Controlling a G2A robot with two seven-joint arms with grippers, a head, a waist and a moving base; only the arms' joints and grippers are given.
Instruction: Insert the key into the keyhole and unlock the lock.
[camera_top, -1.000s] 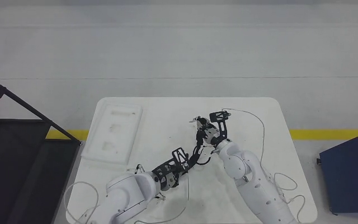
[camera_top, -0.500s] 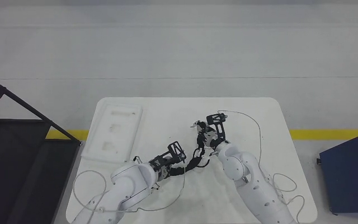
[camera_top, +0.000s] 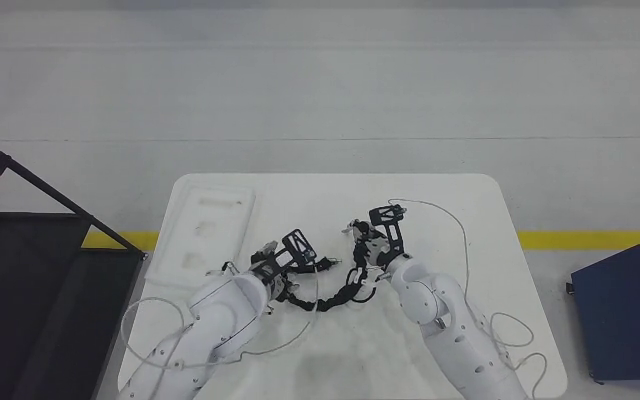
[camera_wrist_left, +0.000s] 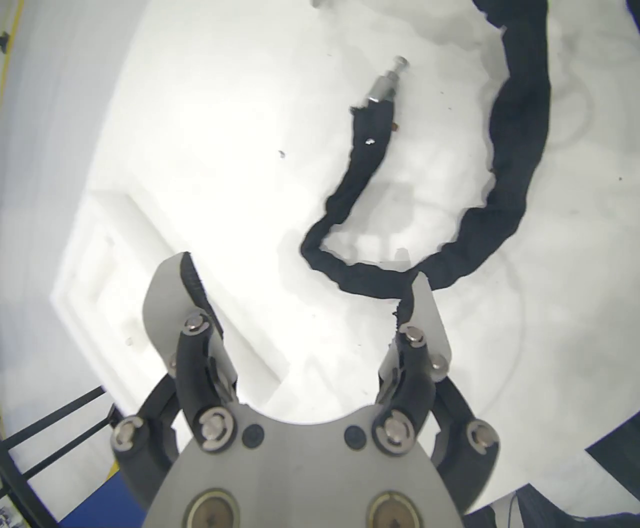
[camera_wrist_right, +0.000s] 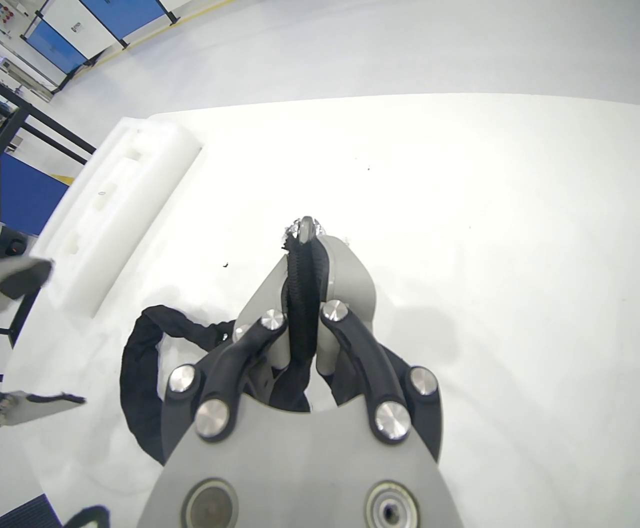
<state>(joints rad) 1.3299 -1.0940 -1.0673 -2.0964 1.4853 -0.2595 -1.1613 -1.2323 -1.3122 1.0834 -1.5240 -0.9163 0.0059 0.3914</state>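
Note:
A black fabric-sleeved chain lock (camera_top: 343, 292) lies in a curve at the middle of the white table (camera_top: 300, 200). My right gripper (camera_top: 362, 238) is shut on one end of it. The sleeve (camera_wrist_right: 302, 300) runs between the fingers, and a small metal piece (camera_wrist_right: 306, 227) sticks out at the tips. Whether that piece is a key cannot be told. The chain's other end, a metal pin (camera_wrist_left: 387, 87), lies free on the table. My left gripper (camera_wrist_left: 300, 272) hangs open over the chain's loop (camera_wrist_left: 370, 282), holding nothing; from above the left gripper (camera_top: 300, 256) is left of the right one.
A white foam tray (camera_top: 205, 240) with shallow recesses sits at the table's left side, close to the left arm. A thin white cable (camera_top: 450, 215) loops over the right half. A black frame (camera_top: 60, 200) stands beyond the left edge.
The left gripper has swung left and toward the table's far side, away from the chain's middle. The chain's pin end now lies bent back in a hook, pointing away from it. The right gripper has barely moved.

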